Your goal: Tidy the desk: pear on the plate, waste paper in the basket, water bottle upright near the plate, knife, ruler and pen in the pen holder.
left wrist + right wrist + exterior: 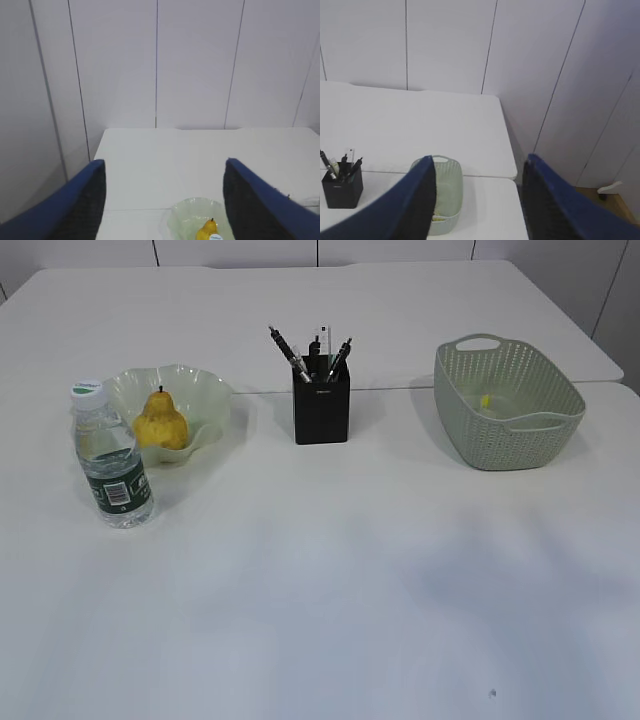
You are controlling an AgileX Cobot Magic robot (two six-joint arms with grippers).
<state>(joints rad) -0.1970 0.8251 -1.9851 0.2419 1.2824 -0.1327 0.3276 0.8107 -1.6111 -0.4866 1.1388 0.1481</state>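
A yellow pear [161, 423] sits in the pale green wavy plate [205, 390] at the left. The water bottle [110, 460] stands upright just in front of the plate. The black pen holder [321, 408] in the middle holds pens and a ruler [322, 340]; I cannot make out a knife among them. A scrap of waste paper [485, 401] lies in the green basket [508, 405]. Neither arm shows in the exterior view. My left gripper [164, 165] hangs open and empty high up, well short of the plate [185, 215]. My right gripper [480, 159] is open and empty high up, well short of the basket [447, 195].
The white table's back edge meets a panelled wall. A seam between two tabletops runs behind the plate, holder and basket. The pen holder [341, 192] shows at the lower left of the right wrist view.
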